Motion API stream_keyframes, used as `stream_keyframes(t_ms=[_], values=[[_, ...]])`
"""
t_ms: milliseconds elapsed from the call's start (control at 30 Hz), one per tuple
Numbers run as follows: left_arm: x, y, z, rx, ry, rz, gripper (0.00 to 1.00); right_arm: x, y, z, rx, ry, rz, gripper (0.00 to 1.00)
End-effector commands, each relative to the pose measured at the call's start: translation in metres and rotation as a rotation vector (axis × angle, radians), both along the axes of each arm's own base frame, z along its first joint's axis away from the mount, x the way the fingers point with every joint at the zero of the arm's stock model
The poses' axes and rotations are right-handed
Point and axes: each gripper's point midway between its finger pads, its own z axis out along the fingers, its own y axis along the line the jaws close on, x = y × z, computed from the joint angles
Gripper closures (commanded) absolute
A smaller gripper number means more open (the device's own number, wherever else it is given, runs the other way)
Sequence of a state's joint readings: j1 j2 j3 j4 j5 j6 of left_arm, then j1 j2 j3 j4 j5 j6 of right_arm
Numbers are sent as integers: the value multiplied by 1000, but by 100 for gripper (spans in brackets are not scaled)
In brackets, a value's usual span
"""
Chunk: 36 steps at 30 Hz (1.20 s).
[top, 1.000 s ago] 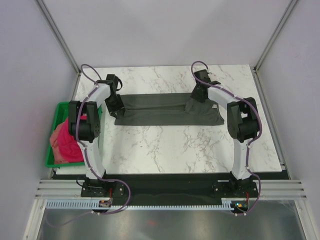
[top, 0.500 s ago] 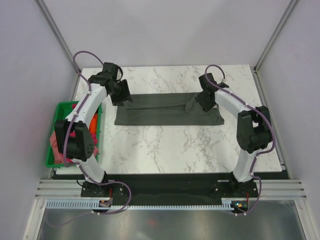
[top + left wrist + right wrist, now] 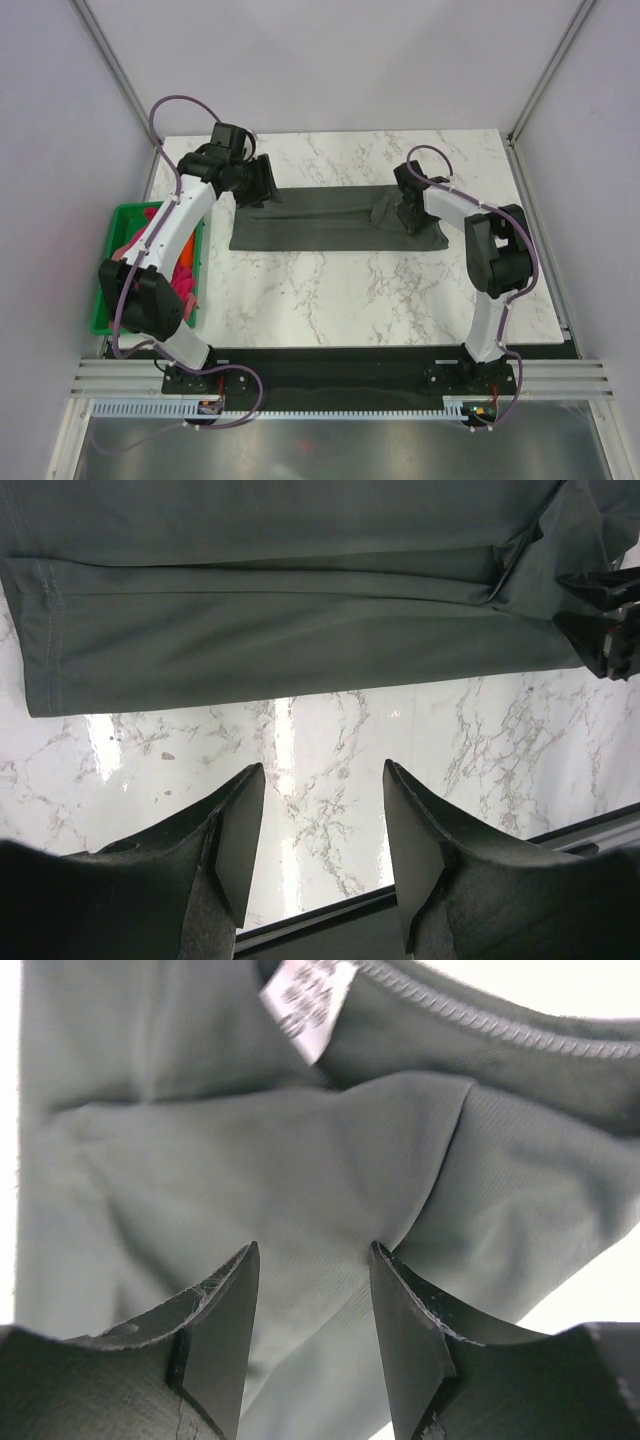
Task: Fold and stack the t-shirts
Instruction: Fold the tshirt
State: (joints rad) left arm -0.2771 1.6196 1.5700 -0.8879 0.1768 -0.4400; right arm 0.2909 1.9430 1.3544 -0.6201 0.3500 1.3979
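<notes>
The charcoal grey t-shirt (image 3: 330, 220) lies folded into a long strip across the far half of the marble table (image 3: 350, 290), its white label (image 3: 305, 1000) showing at the right end. The left gripper (image 3: 322, 766) hangs by the shirt's left end, jaws parted with nothing between them. The right gripper (image 3: 312, 1246) sits low over the right end, likewise parted and gripping nothing (whether it touches the cloth I cannot tell). The pink t-shirts (image 3: 184, 285) are heaped in the green bin (image 3: 130, 328) on the table's left side.

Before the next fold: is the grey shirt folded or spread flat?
Folded: the grey t-shirt lies as a narrow band, layers overlapping lengthwise.
</notes>
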Motion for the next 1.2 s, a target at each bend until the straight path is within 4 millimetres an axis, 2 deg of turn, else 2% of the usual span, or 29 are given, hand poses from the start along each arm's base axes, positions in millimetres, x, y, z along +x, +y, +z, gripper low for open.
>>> stream_keyframes(t_ms=[0, 133, 233, 267, 300, 367, 400, 467, 500, 567, 600, 633, 667, 700, 733, 767, 800, 833, 867, 900, 933, 967, 1000, 1033, 1067, 1100, 1133, 1167], values=[[-1, 6, 29, 16, -103, -8, 41, 16, -10, -5, -80, -21, -9, 44], [-2, 10, 38, 19, -127, 12, 41, 28, -22, -9, -171, -6, 37, 44], [-1, 7, 46, -5, -141, 15, 41, 41, -35, -1, -256, -15, 77, 44], [-1, 6, 52, -13, -154, 13, 41, 45, -42, -5, -295, -2, 91, 44], [-3, 5, 55, -20, -155, 12, 41, 56, -51, 2, -323, -5, 119, 44], [-5, 3, 62, -39, -169, 7, 40, 63, -65, -3, -355, 23, 147, 44], [-6, 3, 65, -43, -174, 5, 40, 75, -82, 5, -376, 5, 130, 44], [-4, 0, 68, -51, -183, -8, 40, 90, -96, 8, -429, 5, 220, 44], [-1, -1, 61, -46, -165, -15, 40, 110, -102, 16, -437, -55, 255, 44], [5, 0, 52, -24, -149, -11, 41, 128, -111, 18, -496, -62, 377, 44], [11, -1, 35, -6, -112, -15, 41, 149, -115, 36, -505, -126, 405, 44], [16, -1, 29, 1, -98, -13, 42, 159, -107, 33, -473, -144, 476, 44], [21, -2, 19, 7, -75, -14, 42, 166, -107, 42, -502, -152, 541, 44], [25, -4, 11, 14, -58, -28, 43, 175, -104, 58, -504, -187, 569, 44], [33, -4, -11, 37, -12, -31, 43, 177, -98, 76, -490, -225, 601, 44], [42, -3, -16, 58, -13, -31, 44, 177, -93, 89, -481, -252, 618, 44], [47, 0, -23, 81, -9, -41, 44, 171, -90, 93, -454, -262, 620, 43], [56, 4, -46, 109, 36, -39, 44, 166, -85, 120, -436, -317, 622, 42], [66, 9, -49, 146, 22, -34, 44, 156, -72, 115, -371, -325, 663, 42], [73, 14, -60, 170, 35, -28, 44, 149, -65, 122, -324, -347, 647, 42], [85, 18, -61, 186, 24, -24, 44, 139, -60, 143, -303, -388, 640, 42], [92, 21, -89, 222, 69, -43, 45, 125, -55, 131, -251, -365, 640, 41], [96, 23, -97, 236, 77, -48, 45, 116, -49, 134, -210, -373, 622, 42], [102, 24, -100, 253, 75, -49, 45, 106, -45, 151, -189, -406, 610, 41], [105, 26, -117, 277, 100, -56, 45, 90, -39, 136, -139, -380, 623, 42], [106, 28, -122, 286, 106, -55, 44, 82, -34, 138, -106, -389, 616, 41], [112, 29, -124, 290, 103, -48, 44, 72, -32, 155, -105, -424, 610, 42], [115, 33, -135, 315, 119, -37, 44, 57, -21, 142, -51, -411, 643, 42]])
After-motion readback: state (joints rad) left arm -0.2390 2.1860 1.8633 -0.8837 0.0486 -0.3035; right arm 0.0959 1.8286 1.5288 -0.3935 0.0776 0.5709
